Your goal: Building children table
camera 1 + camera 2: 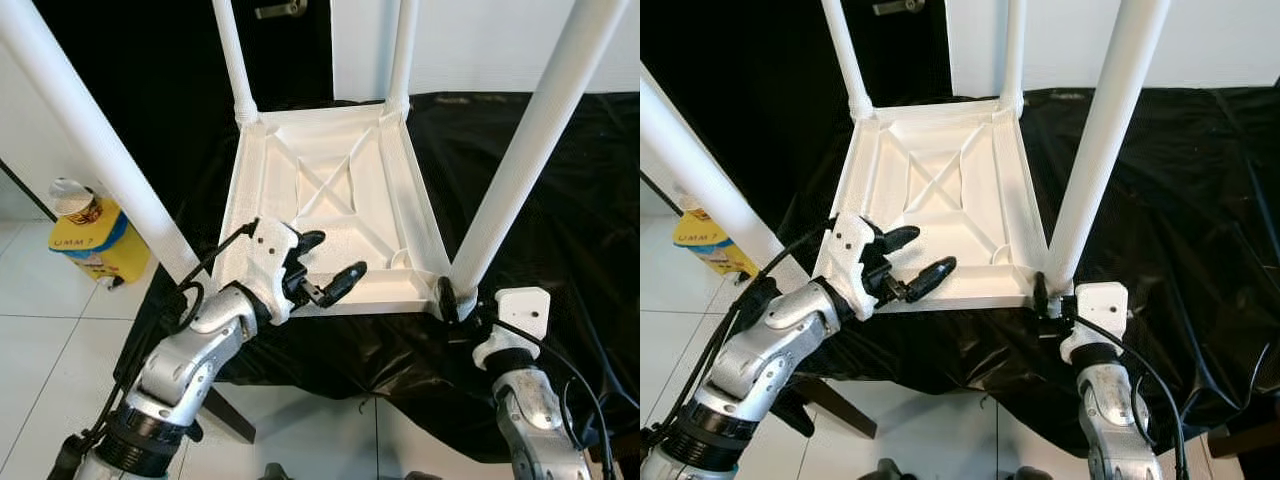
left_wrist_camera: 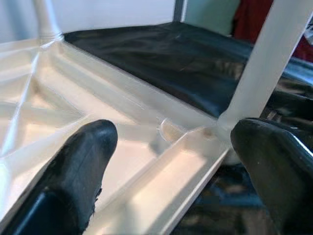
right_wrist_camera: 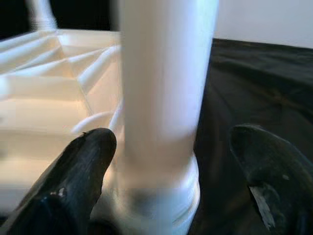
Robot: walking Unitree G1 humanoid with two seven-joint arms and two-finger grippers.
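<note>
In the left eye view a white children's table [image 1: 330, 200] lies upside down at the centre of the frame on a black cloth [image 1: 560, 200], its ribbed underside facing up and four white legs rising from its corners toward the top edge. The left gripper [image 1: 325, 265] sits at lower centre-left over the near edge of the tabletop, its two black fingers spread apart with nothing between them. The right gripper [image 1: 450, 298] is at lower right, at the foot of the near right leg [image 1: 530, 140], where that leg meets the tabletop corner. A yellow and blue container [image 1: 95, 240] stands on the tiled floor [image 1: 40, 340] at far left. The right eye view gives the same arrangement, the table a little further left. In the left wrist view the two black fingers [image 2: 78, 171] stand wide apart in the lower corners, with the tabletop rim and the near right leg's socket beyond them at centre. In the right wrist view the near right leg fills the middle, and a black finger [image 3: 73, 181] lies on each side of its base collar, open around it; whether they touch it I cannot tell.
</note>
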